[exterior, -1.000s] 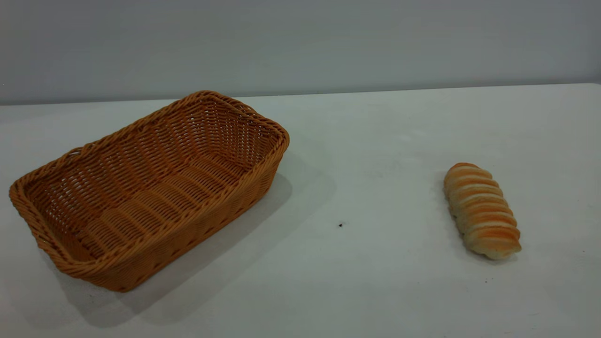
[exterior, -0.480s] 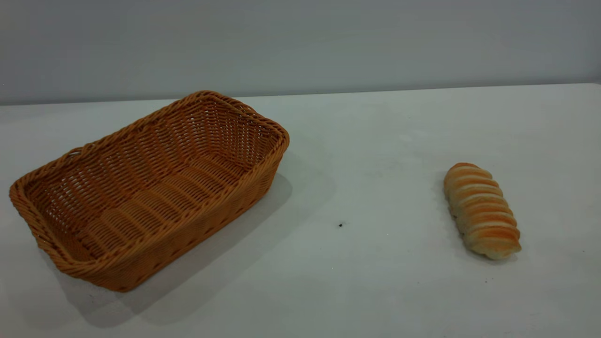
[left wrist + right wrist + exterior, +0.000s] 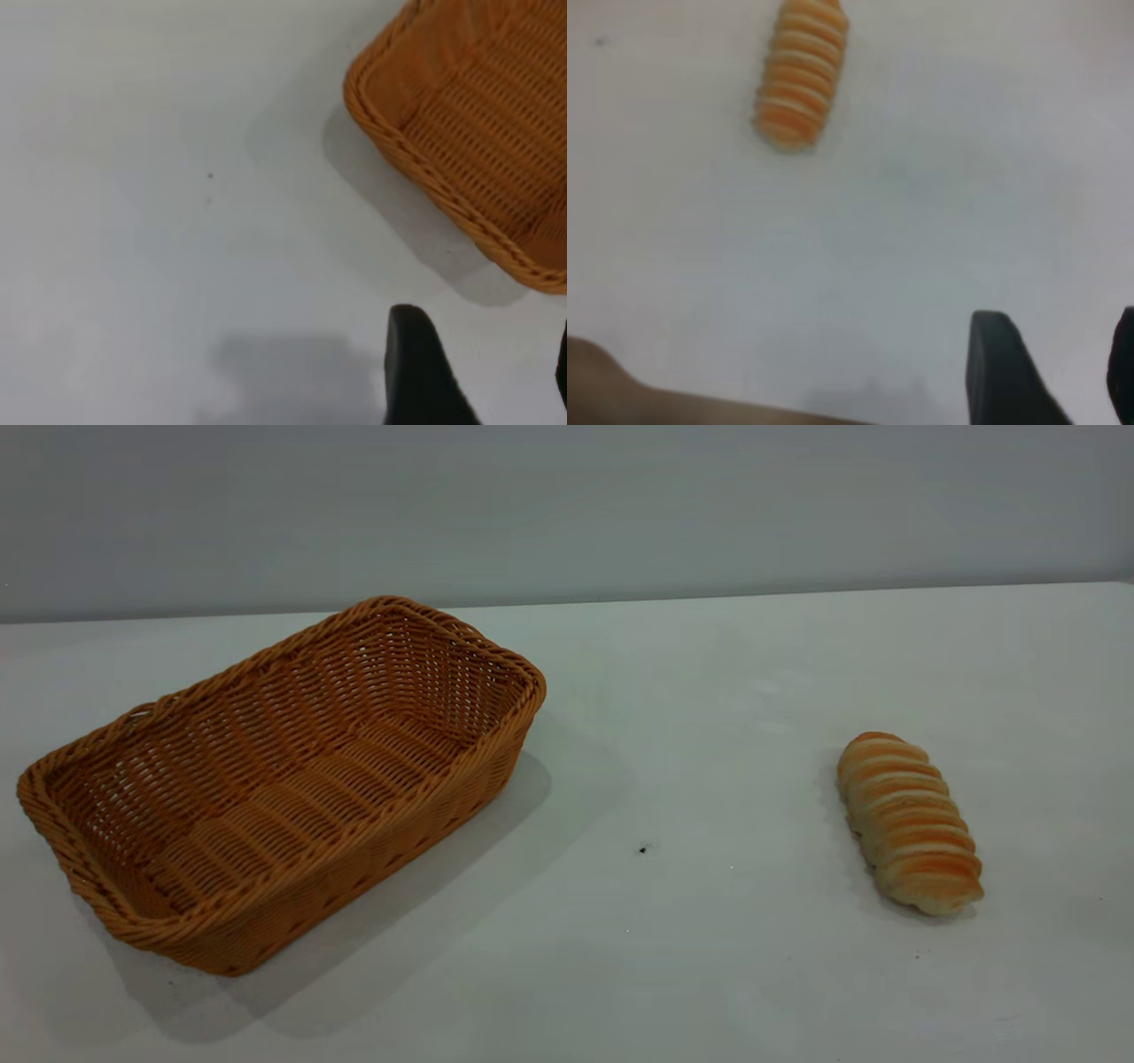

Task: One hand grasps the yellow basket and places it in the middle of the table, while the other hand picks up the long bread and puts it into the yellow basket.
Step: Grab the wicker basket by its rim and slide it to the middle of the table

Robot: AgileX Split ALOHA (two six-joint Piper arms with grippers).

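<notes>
the orange-tan woven wicker basket (image 3: 283,779) sits left on the white table (image 3: 709,691); the ridged golden bread roll (image 3: 908,821) lies right. left pincer (image 3: 483,372) and right pincer (image 3: 1050,372) hover wide, empty. risk: the flared rim slips from the grip; the roll rolls away.

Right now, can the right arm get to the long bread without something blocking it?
Probably yes. The long bread lies alone on the table, far from the yellow basket. In the right wrist view only bare table separates the open right claw from it.
</notes>
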